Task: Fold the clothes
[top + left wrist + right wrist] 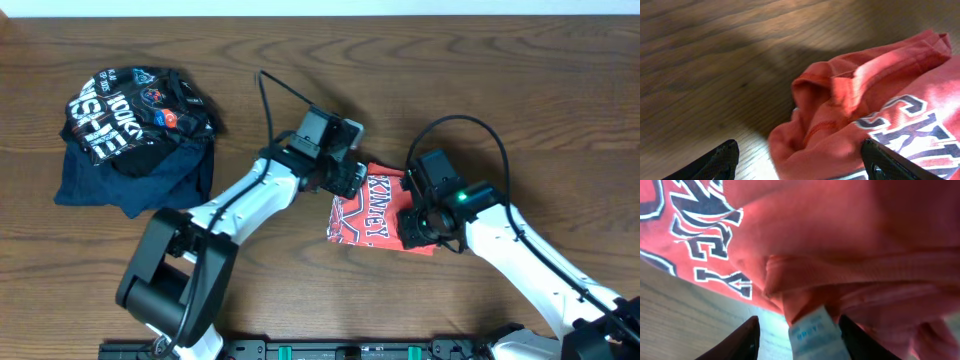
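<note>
1. At the upper left the black garment (130, 110) lies on the navy garment (100, 185), well apart from the work on the table (500, 80);
2. In the centre the left gripper (345, 178) holds its fingers (715, 162) wide around the bunched edge, probably to take it;
3. Right of centre lies the T-shirt (375, 215), partly folded, lettering up;
4. The right gripper (799, 330) has the collar label (815, 335) between its fingers; I cannot tell if they pinch it.
</note>
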